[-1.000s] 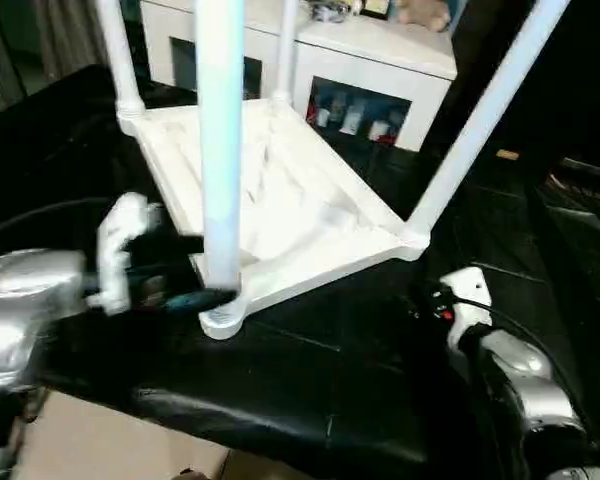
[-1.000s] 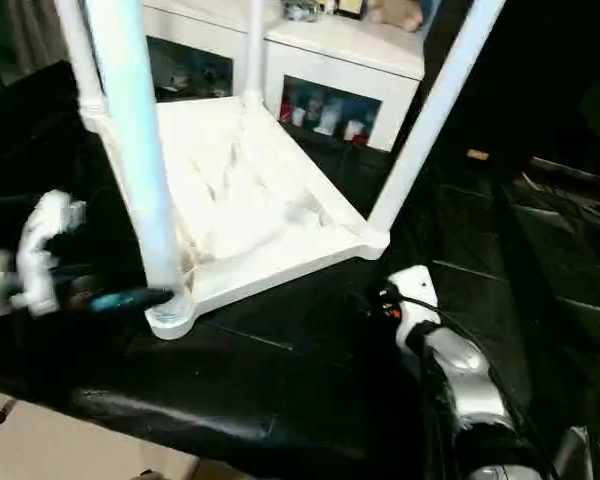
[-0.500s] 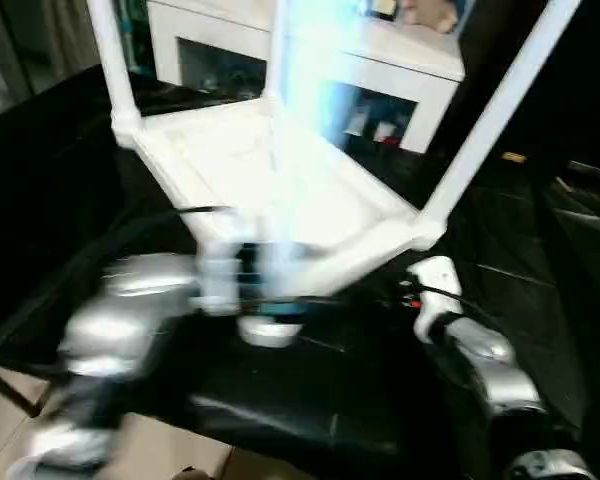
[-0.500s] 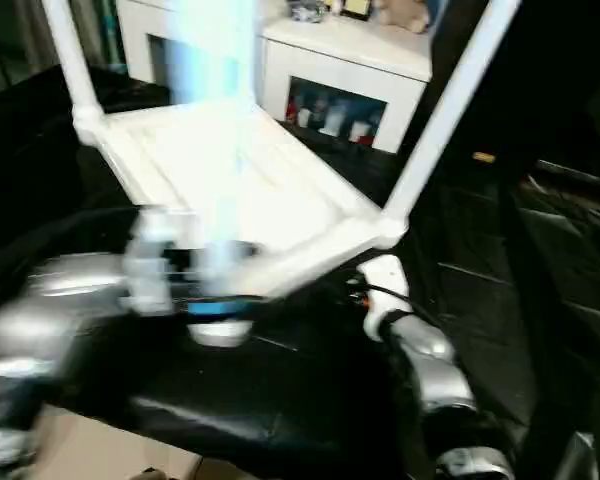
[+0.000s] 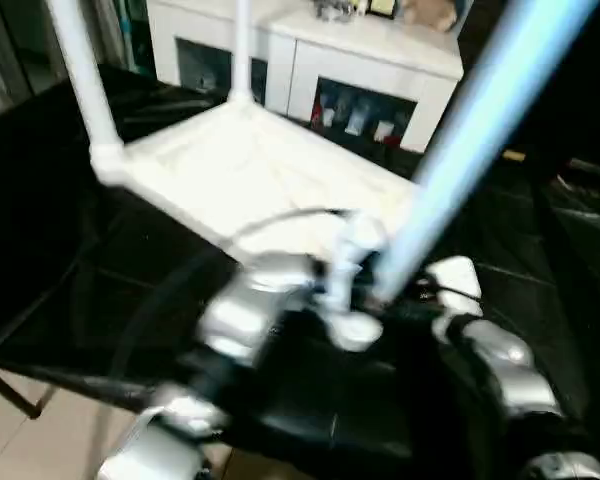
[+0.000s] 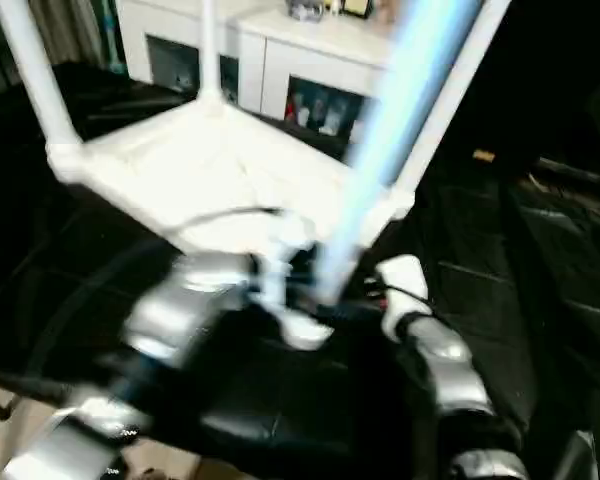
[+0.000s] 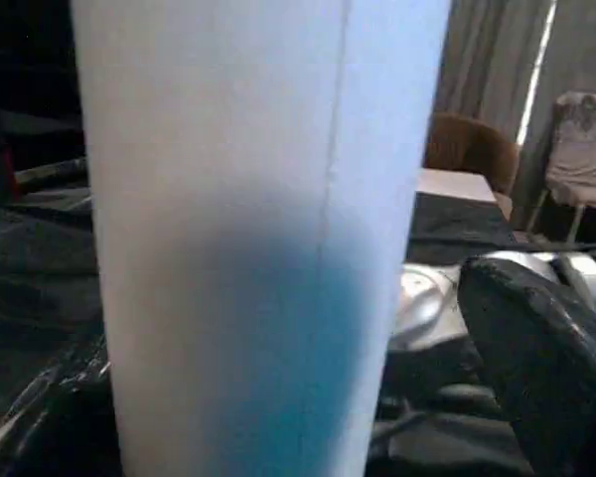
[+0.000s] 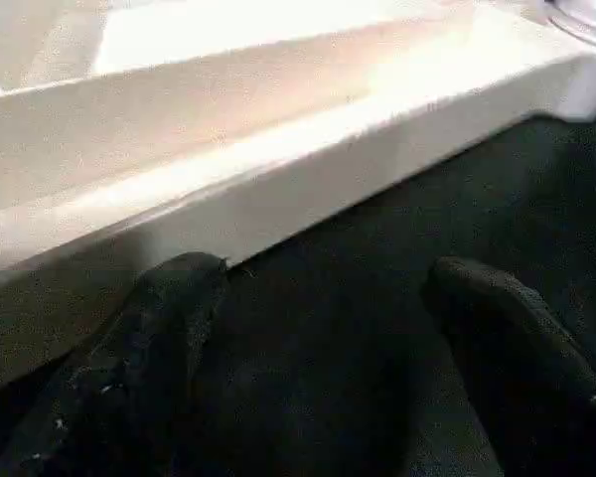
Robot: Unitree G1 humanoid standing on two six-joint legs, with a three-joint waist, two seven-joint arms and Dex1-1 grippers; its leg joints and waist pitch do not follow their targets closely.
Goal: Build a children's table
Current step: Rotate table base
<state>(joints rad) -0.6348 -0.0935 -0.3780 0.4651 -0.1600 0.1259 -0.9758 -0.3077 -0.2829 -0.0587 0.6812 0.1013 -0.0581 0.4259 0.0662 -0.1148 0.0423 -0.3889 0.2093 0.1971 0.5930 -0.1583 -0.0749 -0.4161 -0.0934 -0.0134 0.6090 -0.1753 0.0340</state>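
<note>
The children's table lies upside down on the black work table, its ribbed white tabletop point(image 5: 240, 170) facing up. White legs point(image 5: 80, 80) stand in its corner sockets. The nearest leg point(image 5: 470, 140) leans toward the upper right. My left gripper point(image 5: 365, 290) is at this leg's base, open, with the leg point(image 7: 248, 238) between its fingers point(image 7: 536, 368) and a small gap showing beside it. My right gripper point(image 8: 328, 368) is open and holds nothing. It hovers low over the black surface, just in front of the tabletop's rim point(image 8: 278, 169).
A white glass-door cabinet point(image 5: 380, 60) stands behind the work table. The black table cover point(image 5: 60, 250) ends at a front edge near me, with pale floor point(image 5: 30, 440) below at the left. My left forearm point(image 5: 250, 310) reaches in to the left of the right arm point(image 5: 500, 360).
My left arm has swung to the right with the near leg between its fingers. The tabletop has turned with it. The leg now leans right. The right arm has hardly moved.
</note>
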